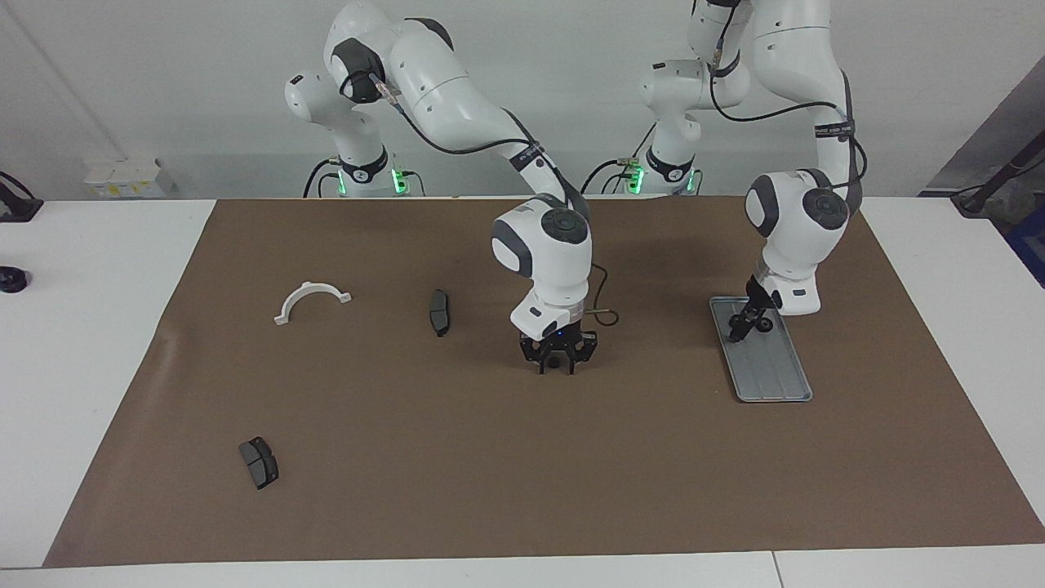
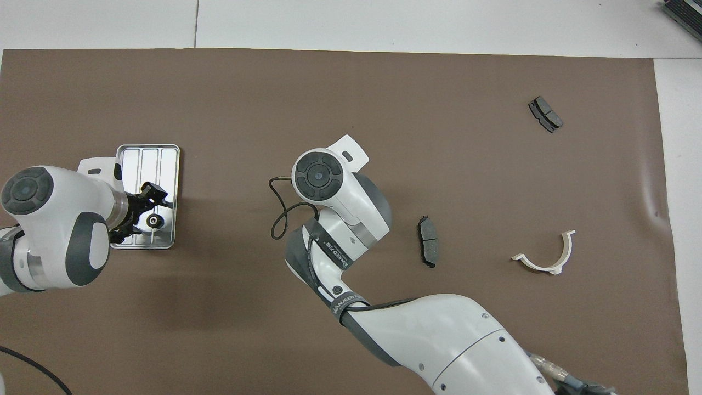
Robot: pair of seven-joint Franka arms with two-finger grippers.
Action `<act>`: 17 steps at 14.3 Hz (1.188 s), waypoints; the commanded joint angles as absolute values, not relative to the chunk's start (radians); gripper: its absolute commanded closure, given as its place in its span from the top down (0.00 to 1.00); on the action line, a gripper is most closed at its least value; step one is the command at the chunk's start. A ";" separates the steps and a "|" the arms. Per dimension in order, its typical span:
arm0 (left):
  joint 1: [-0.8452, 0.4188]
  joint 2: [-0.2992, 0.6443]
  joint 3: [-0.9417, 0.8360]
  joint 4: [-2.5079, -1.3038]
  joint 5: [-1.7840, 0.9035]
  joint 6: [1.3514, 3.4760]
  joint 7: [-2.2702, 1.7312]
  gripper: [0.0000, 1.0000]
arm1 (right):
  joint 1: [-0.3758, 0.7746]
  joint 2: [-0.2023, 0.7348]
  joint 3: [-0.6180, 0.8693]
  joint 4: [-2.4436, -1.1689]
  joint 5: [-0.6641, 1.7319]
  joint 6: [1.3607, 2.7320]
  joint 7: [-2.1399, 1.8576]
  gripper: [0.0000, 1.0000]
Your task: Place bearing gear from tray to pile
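Bright even light, glare on the tray, soft shadows.

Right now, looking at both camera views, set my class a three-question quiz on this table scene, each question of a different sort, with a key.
1. True or false: the left gripper is down at the tray, at its end nearer the robots.
2. Multiple choice: what lies in the tray beside that gripper? A) a white half-ring B) a small round bearing gear C) a brake pad
3. Fill in: the right gripper hangs over bare ____ mat near the table's middle.

Key
1. True.
2. B. The white half-ring and both brake pads lie on the mat toward the right arm's end.
3. brown
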State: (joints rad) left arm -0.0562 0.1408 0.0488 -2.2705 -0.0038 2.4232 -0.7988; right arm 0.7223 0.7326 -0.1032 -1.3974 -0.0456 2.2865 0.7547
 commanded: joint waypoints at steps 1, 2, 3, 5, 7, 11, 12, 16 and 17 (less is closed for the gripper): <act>-0.063 0.107 0.052 -2.312 -0.020 2.451 -0.810 0.82 | 0.722 0.718 -0.101 -1.430 -0.060 2.276 0.773 0.49; -0.063 0.107 0.052 -2.312 -0.020 2.451 -0.808 0.79 | 0.727 0.718 -0.100 -1.436 -0.052 2.276 0.773 0.48; -0.063 0.109 0.052 -2.312 -0.020 2.453 -0.808 0.71 | 0.729 0.716 -0.100 -1.437 -0.048 2.276 0.775 0.48; -0.064 0.110 0.052 -2.312 -0.020 2.457 -0.805 0.46 | 0.730 0.716 -0.100 -1.439 -0.046 2.275 0.793 0.46; -0.063 0.110 0.052 -2.309 -0.020 2.448 -0.784 0.00 | 0.733 0.715 -0.100 -1.448 -0.046 2.273 0.805 0.44; -0.060 0.112 0.052 -2.229 -0.018 2.337 -0.712 0.00 | 0.746 0.706 -0.094 -1.466 -0.044 2.260 0.822 0.28; -0.060 0.110 0.054 -2.168 -0.018 2.260 -0.681 0.00 | 0.746 0.706 -0.087 -1.466 -0.044 2.260 0.822 0.22; -0.055 0.110 0.054 -1.903 -0.015 1.993 -0.516 0.00 | 0.733 0.706 -0.087 -1.462 -0.044 2.258 0.821 0.07; -0.055 0.110 0.054 -1.851 -0.017 1.941 -0.484 0.00 | 0.723 0.704 -0.087 -1.454 -0.046 2.258 0.818 0.05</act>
